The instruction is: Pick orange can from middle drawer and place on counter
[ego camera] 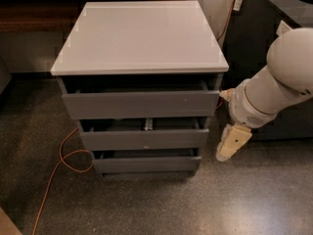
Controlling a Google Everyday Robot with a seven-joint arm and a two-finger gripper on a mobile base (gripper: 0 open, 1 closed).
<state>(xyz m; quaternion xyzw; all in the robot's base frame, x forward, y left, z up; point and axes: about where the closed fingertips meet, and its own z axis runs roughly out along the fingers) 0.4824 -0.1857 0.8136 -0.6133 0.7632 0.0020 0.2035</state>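
- 1 grey cabinet, 3 drawers stacked: top drawer [142,104], middle drawer [144,139], bottom drawer [146,164].
- All 3 drawers are pulled out a little, with a dark gap above each front.
- 1 counter [142,33], a pale slab on top of the cabinet.
- The orange can is not visible; the middle drawer's inside is mostly hidden behind the drawer above. Only a narrow strip shows (one small pale bit in it, can't tell what).
- 1 gripper [229,148], cream-coloured, pointing down over the floor [254,199]. It is just beside the cabinet's right edge, level with the middle drawer front and not touching it.
- Gripper state: wide open; it is seen side-on with nothing visible in it.
- 1 white arm [274,92] comes in from the right and partly covers the dark cabinet [249,48] behind it.
- 1 orange cable [58,166] loops on the speckled floor left of the cabinet.
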